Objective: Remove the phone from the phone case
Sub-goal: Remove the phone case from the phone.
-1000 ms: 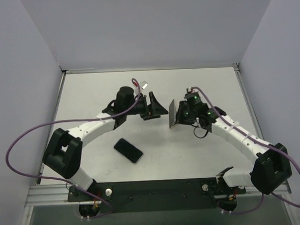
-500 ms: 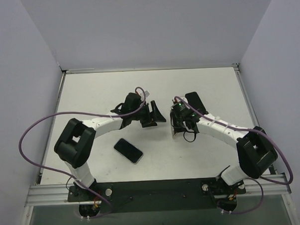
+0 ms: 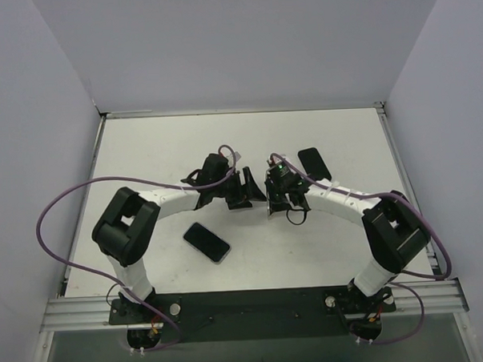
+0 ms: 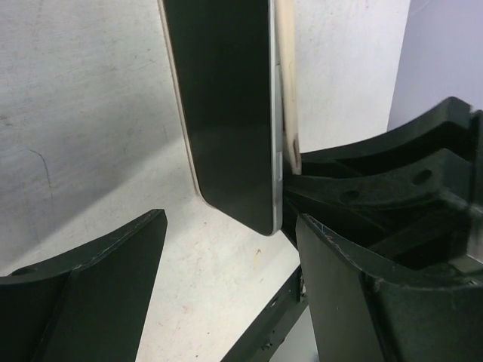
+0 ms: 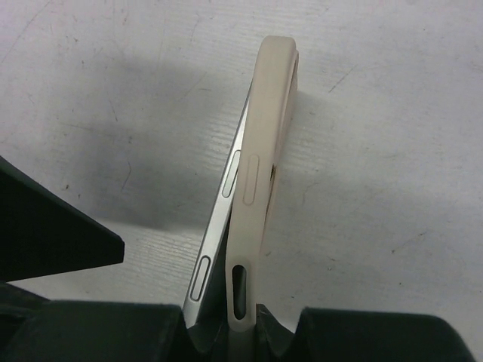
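Note:
My right gripper [image 5: 241, 332] is shut on the lower end of a beige phone case [image 5: 266, 128], and a silver-edged phone [image 5: 226, 200] is peeled partly away from it on the left. In the top view this gripper [image 3: 277, 195] holds them on edge at the table's middle. In the left wrist view the phone's dark screen [image 4: 226, 113] hangs upright with the case edge [image 4: 287, 83] behind it. My left gripper [image 4: 226, 290] is open, and the phone's lower corner sits between its fingers, close to the right finger [image 4: 362, 294]. In the top view the left gripper [image 3: 252, 188] faces the right one.
A second black phone [image 3: 206, 242] lies flat on the white table [image 3: 144, 153], near the left arm. Another flat black item [image 3: 314, 163] lies behind the right arm. Grey walls stand around the table on three sides. Purple cables loop off both arms.
My right arm has moved down with the cased phone on edge beside the left gripper. The black item behind it has come into view. The left gripper has moved down.

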{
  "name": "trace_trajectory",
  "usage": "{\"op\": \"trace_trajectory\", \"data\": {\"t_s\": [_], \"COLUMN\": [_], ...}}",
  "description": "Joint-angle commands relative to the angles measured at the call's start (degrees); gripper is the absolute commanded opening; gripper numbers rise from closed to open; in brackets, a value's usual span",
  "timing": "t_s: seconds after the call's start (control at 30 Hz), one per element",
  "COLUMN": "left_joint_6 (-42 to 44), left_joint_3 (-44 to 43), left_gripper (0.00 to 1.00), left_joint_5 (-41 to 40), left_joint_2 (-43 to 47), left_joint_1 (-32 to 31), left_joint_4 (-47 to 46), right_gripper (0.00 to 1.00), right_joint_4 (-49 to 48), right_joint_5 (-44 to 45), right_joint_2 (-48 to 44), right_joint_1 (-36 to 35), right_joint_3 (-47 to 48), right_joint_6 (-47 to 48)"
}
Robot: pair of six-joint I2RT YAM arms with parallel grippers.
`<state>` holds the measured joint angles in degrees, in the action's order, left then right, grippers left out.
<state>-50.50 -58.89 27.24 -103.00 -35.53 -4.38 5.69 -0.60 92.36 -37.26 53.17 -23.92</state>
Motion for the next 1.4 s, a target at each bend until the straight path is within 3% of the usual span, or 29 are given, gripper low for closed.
{"op": "trace_trajectory", "data": {"t_s": [0.0,0.43,0.73,1.1,1.2,1.33,1.37], "left_joint_6": [0.49,2.59,11.9,15.78,15.7,16.22,16.4], "left_joint_3": [-0.34,-1.66,-7.28,-12.3,-12.12,-12.56,-12.91], "left_gripper": [0.8,0.75,0.57,0.35,0.26,0.0,0.0], "left_joint_5": [0.35,-1.58,-12.2,-24.16,-25.13,-26.01,-26.1], "left_joint_2": [-2.03,-3.79,-4.14,-8.0,-8.09,-7.92,-7.66], "left_joint_1": [0.11,0.11,-2.26,-7.36,-7.36,-7.36,-7.19], "left_joint_4": [-2.82,-2.92,11.57,20.99,21.52,23.18,23.63], "right_gripper": [0.0,0.0,0.0,0.0,0.0,0.0,0.0], "right_joint_4": [-4.37,-5.17,-5.17,-7.01,-7.54,-8.07,-7.98], "right_joint_5": [-7.83,-12.23,-14.52,-16.62,-17.5,-18.21,-18.12], "right_joint_2": [6.34,8.9,6.52,1.52,-0.33,-2.61,-3.06], "right_joint_1": [-1.33,-1.33,-0.71,1.92,3.41,5.26,5.7], "right_joint_3": [0.36,0.97,0.27,-1.39,-2.8,-4.39,-4.65], "right_joint_6": [-0.34,-1.3,-2.53,-5.08,-5.96,-6.58,-6.58]}}
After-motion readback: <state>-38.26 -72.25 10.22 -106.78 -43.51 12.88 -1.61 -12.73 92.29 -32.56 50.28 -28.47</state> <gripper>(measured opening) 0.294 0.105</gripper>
